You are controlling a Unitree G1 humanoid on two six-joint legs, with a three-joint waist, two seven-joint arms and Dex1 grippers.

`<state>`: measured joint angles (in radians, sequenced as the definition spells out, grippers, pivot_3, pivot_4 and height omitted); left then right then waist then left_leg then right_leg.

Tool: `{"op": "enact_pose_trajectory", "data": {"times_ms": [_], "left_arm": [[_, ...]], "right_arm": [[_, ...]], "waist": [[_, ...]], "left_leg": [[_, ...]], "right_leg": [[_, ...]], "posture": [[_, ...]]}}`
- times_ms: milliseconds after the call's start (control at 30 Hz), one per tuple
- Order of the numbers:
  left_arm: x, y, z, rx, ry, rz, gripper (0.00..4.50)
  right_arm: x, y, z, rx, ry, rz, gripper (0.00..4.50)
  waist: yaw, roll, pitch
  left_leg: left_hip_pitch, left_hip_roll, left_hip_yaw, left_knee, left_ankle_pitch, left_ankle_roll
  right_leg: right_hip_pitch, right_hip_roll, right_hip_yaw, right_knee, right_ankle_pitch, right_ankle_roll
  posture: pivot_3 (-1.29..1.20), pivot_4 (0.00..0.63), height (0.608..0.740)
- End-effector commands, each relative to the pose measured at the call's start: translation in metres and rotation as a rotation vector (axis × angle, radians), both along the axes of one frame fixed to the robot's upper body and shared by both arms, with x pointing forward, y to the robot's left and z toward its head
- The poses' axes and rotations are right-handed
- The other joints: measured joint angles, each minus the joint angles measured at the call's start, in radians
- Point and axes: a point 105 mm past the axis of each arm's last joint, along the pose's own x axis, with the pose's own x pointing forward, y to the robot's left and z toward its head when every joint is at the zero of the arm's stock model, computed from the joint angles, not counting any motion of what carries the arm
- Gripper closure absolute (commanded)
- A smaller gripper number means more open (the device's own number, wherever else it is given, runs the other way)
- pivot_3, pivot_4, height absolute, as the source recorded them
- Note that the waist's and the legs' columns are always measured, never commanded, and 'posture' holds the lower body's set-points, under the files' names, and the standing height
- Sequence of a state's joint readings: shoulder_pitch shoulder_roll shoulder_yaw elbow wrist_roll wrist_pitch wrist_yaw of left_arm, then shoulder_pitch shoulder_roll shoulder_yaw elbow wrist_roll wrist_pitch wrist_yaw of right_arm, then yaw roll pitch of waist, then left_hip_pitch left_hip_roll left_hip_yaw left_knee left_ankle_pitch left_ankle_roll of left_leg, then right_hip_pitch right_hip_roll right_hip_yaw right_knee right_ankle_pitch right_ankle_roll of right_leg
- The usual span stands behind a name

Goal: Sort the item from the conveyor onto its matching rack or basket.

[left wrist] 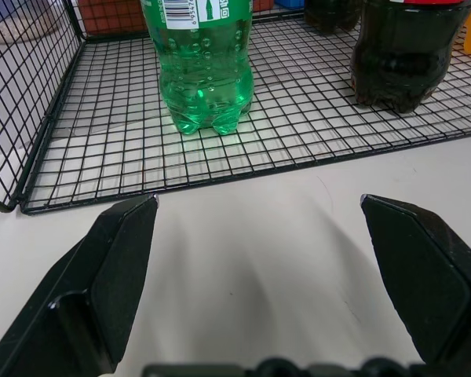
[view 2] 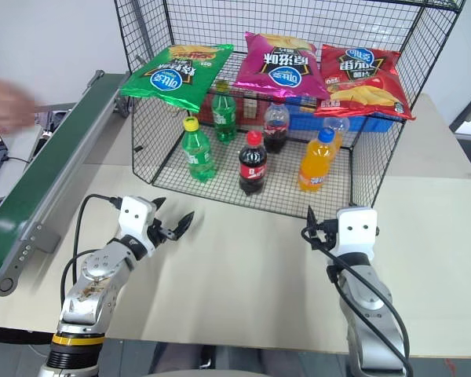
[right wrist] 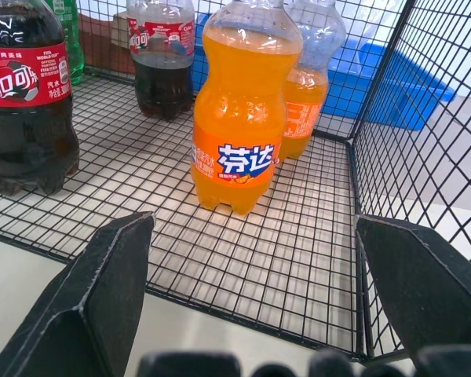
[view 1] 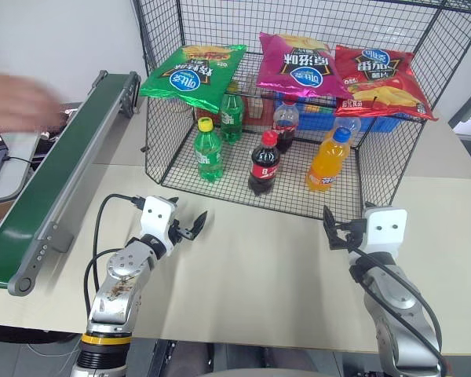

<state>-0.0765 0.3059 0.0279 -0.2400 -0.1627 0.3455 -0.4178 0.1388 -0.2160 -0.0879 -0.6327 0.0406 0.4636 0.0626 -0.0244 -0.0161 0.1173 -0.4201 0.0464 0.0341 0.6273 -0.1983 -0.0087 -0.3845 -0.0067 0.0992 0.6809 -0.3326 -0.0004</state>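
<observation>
My left gripper [view 1: 190, 227] and right gripper [view 1: 339, 229] both hover spread wide and empty above the table [view 1: 251, 259]. The green bottle [view 1: 208, 149] stands inside the wire cage [view 1: 298, 47], near its front left corner.

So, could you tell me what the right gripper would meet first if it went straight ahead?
Probably the low front edge of the wire-mesh cage, then the orange soda bottle standing just inside it. The open right gripper points at that bottle, though depth is hard to judge.
</observation>
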Motion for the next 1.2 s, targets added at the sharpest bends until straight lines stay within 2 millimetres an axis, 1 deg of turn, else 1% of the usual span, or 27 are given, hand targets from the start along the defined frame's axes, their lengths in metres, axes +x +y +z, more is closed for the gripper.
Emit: {"op": "enact_pose_trajectory", "data": {"times_ms": [33,533,1200], "left_arm": [[0.001,0.000,0.011,-0.015,-0.043,-0.008,0.10],[0.003,-0.002,0.011,-0.016,-0.044,-0.015,0.10],[0.003,0.010,0.010,-0.014,-0.041,0.017,0.10]], "right_arm": [[-0.001,0.000,0.013,-0.015,-0.054,-0.002,0.00],[0.000,-0.002,0.015,-0.019,-0.062,-0.005,0.00],[0.003,0.001,0.016,-0.022,-0.062,0.021,0.00]], "waist": [[0.000,0.000,0.000],[0.000,0.000,0.000],[0.000,0.000,0.000]], "left_leg": [[0.000,0.000,0.000,0.000,0.000,0.000],[0.000,0.000,0.000,0.000,0.000,0.000],[0.000,0.000,0.000,0.000,0.000,0.000]], "right_leg": [[0.000,0.000,0.000,0.000,0.000,0.000],[0.000,0.000,0.000,0.000,0.000,0.000],[0.000,0.000,0.000,0.000,0.000,0.000]], "posture": [[0.00,0.150,0.740],[0.00,0.150,0.740],[0.00,0.150,0.740]]}}
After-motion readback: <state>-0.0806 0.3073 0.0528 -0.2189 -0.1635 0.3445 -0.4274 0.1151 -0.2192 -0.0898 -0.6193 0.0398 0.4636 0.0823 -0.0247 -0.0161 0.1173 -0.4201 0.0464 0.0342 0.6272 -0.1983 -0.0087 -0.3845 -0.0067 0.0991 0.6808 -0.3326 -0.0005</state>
